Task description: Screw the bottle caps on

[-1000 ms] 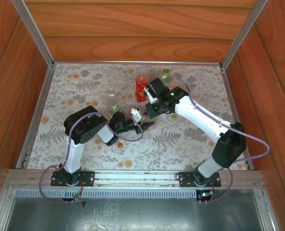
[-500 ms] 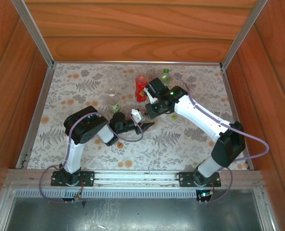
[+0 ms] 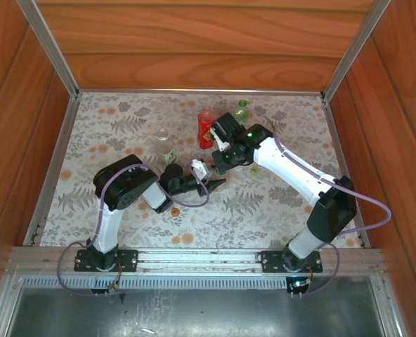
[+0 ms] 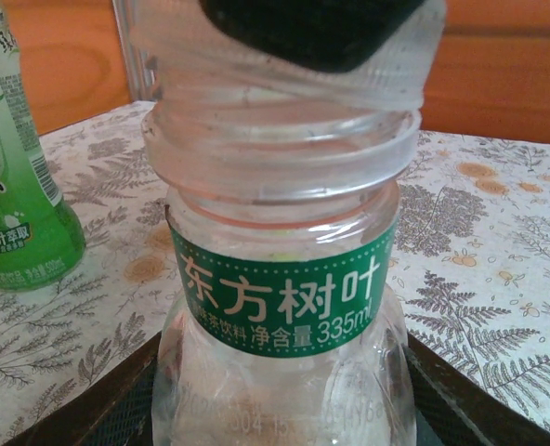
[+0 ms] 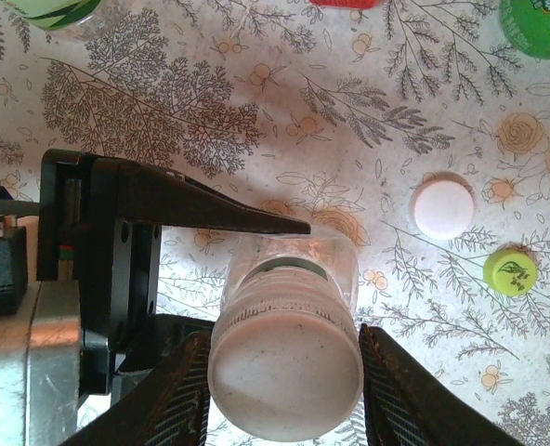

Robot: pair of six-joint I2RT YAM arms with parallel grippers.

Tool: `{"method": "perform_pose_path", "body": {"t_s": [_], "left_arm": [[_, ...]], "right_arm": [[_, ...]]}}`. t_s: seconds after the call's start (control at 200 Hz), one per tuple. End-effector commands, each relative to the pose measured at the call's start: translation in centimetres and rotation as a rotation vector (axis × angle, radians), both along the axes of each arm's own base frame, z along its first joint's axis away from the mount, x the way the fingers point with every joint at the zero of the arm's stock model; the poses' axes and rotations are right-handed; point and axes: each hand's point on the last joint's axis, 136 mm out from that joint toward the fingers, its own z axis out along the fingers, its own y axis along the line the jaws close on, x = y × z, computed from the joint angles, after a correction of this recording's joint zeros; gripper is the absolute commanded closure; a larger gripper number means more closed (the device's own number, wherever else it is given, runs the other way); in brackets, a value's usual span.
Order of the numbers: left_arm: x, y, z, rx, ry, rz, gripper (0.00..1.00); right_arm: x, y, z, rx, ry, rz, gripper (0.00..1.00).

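Observation:
A clear bottle (image 4: 284, 297) with a dark green label stands upright, and my left gripper (image 4: 275, 413) is shut on its body. In the top view the bottle (image 3: 199, 167) sits at mid-table in the left gripper (image 3: 205, 175). A white cap (image 5: 286, 376) rests on the bottle's threaded neck. My right gripper (image 5: 286, 395) is shut on that cap, one finger on each side, and meets the bottle from above. Another white cap (image 5: 443, 208) and a yellow-green cap (image 5: 510, 271) lie on the cloth.
A red bottle (image 3: 206, 128) and a green bottle (image 3: 242, 109) stand just behind the right gripper. A second clear bottle (image 3: 164, 145) with a pale green wrap stands left of them. Wooden walls enclose the floral cloth (image 3: 278, 210) on three sides.
The right arm has edged slightly left and its wrist has turned a little over the bottle's neck. The left arm and the bottle have stayed put.

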Motion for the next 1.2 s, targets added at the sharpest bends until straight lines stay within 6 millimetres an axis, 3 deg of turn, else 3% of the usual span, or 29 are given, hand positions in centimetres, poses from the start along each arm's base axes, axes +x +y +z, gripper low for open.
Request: {"method": "perform_pose_path", "body": {"t_s": [0.0,0.4,0.405,0.475,0.994,1.194], "left_arm": [[-0.7,-0.2,-1.0,0.021,0.016,-0.028,0.44],[-0.7,-0.3,-1.0,0.021,0.013,-0.029,0.44],[-0.7,-0.2,-1.0,0.021,0.013,-0.028,0.44],[-0.8,-0.3,-1.1,0.022,0.014,-0.029,0.44],[-0.7,-0.3,-1.1,0.022,0.011,-0.026,0.44],[-0.7,-0.3,-1.1,0.023,0.013,-0.025,0.44]], "right_arm": [[0.1,0.0,0.4,-0.011,-0.001,-0.015,0.57],[-0.4,-0.4,-0.2,-0.052,0.055,-0.022,0.57],[-0.4,-0.3,-1.0,-0.069,0.073,-0.022,0.57],[-0.4,-0.4,-1.5,-0.088,0.094,-0.027,0.57],[-1.1,-0.6,-2.8,-0.181,0.21,0.001,0.56],[-0.7,-0.2,-1.7,-0.157,0.176,-0.003,0.52]]}}
